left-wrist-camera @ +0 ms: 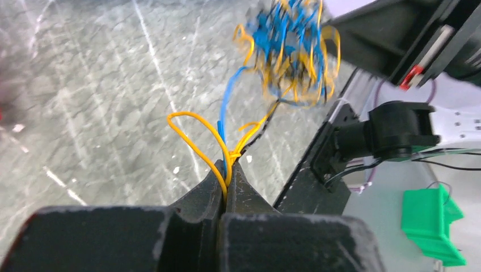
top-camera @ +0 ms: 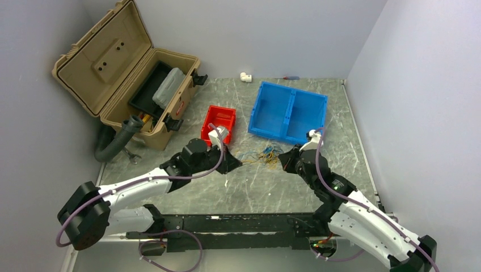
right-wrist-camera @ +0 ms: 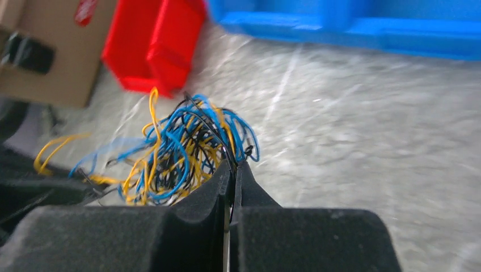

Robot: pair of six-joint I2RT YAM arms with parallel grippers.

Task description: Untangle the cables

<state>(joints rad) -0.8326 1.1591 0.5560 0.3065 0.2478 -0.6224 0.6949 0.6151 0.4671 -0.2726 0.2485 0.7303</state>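
The cables (top-camera: 264, 154) are a small tangle of thin yellow, blue and black wires held up in the air between the two arms. In the left wrist view the tangle (left-wrist-camera: 292, 48) hangs ahead, and yellow and blue strands run from it into my left gripper (left-wrist-camera: 227, 168), which is shut on them. A yellow loop (left-wrist-camera: 193, 133) sticks out beside the tips. From the right wrist view the bundle (right-wrist-camera: 181, 150) sits just left of my right gripper (right-wrist-camera: 233, 166), shut on black strands at its edge. From above, the left gripper (top-camera: 237, 161) and right gripper (top-camera: 283, 158) flank the cables.
A red bin (top-camera: 219, 122) and a blue two-compartment bin (top-camera: 288, 111) stand behind the cables. An open tan toolbox (top-camera: 125, 79) fills the back left, with a dark pipe elbow (top-camera: 116, 141) and a wrench beside it. A white fitting (top-camera: 245, 76) lies at the back wall.
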